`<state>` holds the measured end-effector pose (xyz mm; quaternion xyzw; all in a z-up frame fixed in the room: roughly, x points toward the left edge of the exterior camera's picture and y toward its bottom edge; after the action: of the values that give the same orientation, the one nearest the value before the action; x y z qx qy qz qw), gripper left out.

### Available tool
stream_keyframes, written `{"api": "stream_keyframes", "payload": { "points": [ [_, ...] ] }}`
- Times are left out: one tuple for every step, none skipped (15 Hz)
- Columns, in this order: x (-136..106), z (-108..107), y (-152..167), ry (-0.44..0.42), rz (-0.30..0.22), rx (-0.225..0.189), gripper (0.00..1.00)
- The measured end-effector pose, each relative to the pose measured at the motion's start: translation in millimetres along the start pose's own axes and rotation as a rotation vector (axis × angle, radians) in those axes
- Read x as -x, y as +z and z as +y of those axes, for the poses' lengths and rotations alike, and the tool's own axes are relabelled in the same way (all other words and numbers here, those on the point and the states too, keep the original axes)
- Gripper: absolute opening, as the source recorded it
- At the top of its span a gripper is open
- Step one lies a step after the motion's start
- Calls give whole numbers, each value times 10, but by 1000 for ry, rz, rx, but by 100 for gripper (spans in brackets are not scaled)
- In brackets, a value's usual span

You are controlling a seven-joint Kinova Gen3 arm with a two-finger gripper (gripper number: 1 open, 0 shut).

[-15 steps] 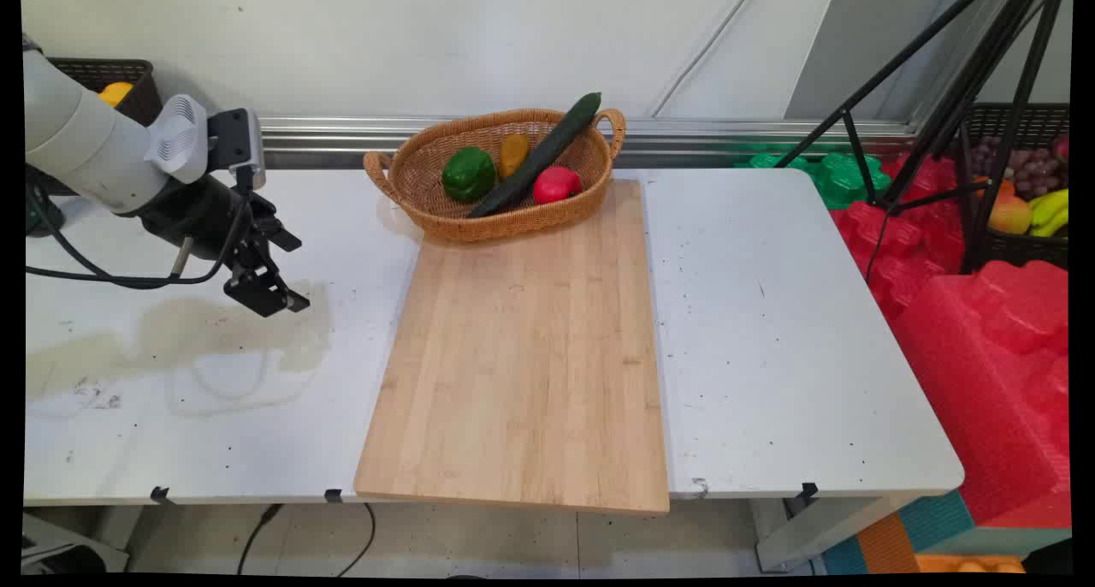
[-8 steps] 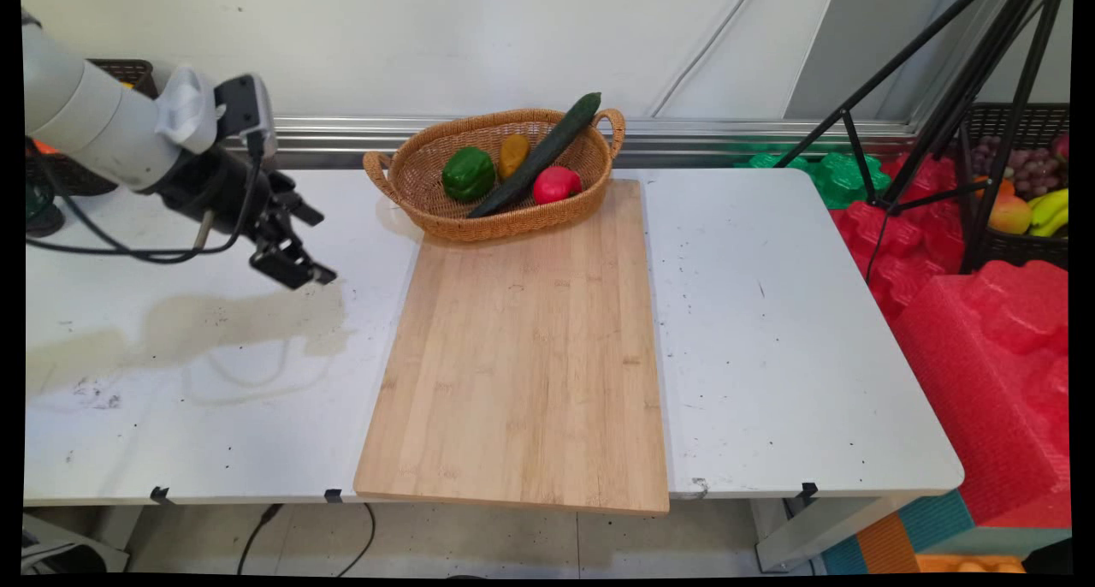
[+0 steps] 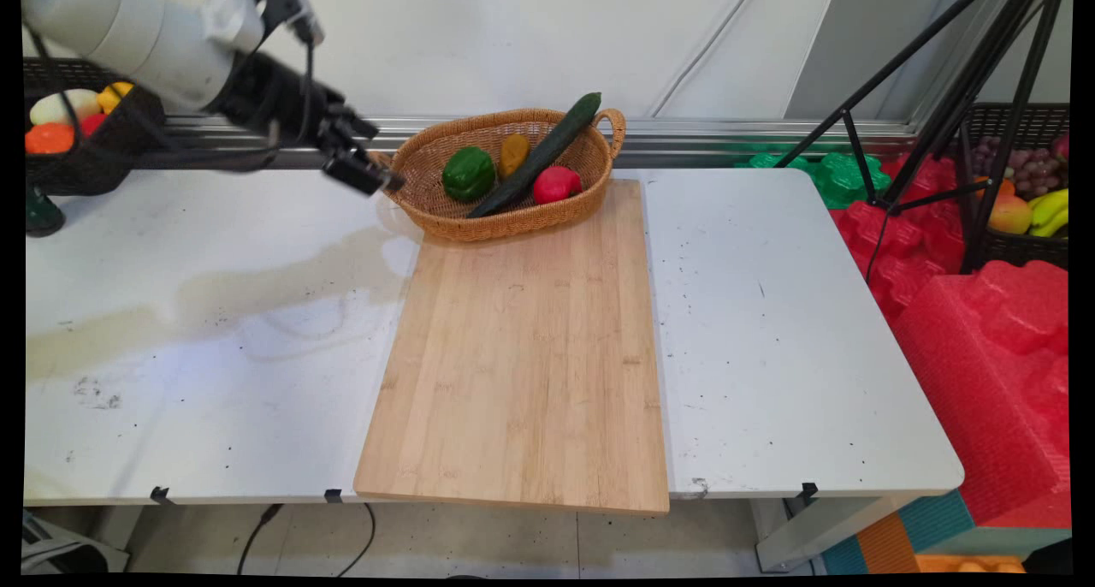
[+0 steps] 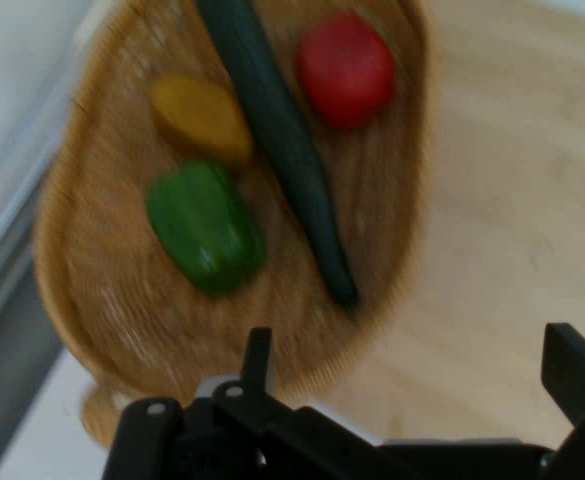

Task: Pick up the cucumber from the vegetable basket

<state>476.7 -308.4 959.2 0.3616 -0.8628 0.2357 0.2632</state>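
Now, gripper [image 3: 368, 169]: hangs above the table [image 3: 770, 313] just beside the basket's left handle, holding nothing; the hand view shows its fingers [image 4: 258, 352] spread wide apart
Basket [image 3: 445, 219]: woven, oval, at the table's far side; the nearest thing to the gripper
Cucumber [image 3: 535, 155]: in the basket, lying slantwise; its long axis runs from the basket's near-left floor up to the far-right rim, the upper tip poking out just left of the right handle
Why so: it looks too long for the basket, so it likely rests propped on the rim, not flat
Green pepper [image 3: 468, 174]: in the basket's left part, left of the cucumber
Yellow vegetable [image 3: 513, 153]: toward the basket's back, between pepper and cucumber
Red vegetable [image 3: 556, 184]: in the basket's right part, touching the cucumber's other side
Cutting board [image 3: 522, 356]: bare, stretching forward from the basket's near wall
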Motion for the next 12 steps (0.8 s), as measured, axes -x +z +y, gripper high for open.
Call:
{"api": "stream_keyframes", "payload": {
  "points": [
    [-95, -39, 24, -11, 20, -13, 100],
    [-261, -104, 80, -27, 52, -34, 100],
    [-357, -144, 123, -38, 69, -48, 100],
    [-467, -186, 182, -51, 85, -61, 100],
    [-559, -221, 244, -62, 97, -71, 100],
    [-617, -244, 287, -70, 104, -78, 100],
    [-702, -279, 359, -81, 111, -88, 100],
    [-801, -317, 453, -91, 116, -98, 100],
    [-898, -352, 551, -99, 120, -107, 100],
    [-973, -381, 639, -106, 121, -114, 100],
    [-1054, -417, 747, -113, 120, -122, 100],
    [-1126, -452, 859, -119, 117, -129, 100]
  ]
}}
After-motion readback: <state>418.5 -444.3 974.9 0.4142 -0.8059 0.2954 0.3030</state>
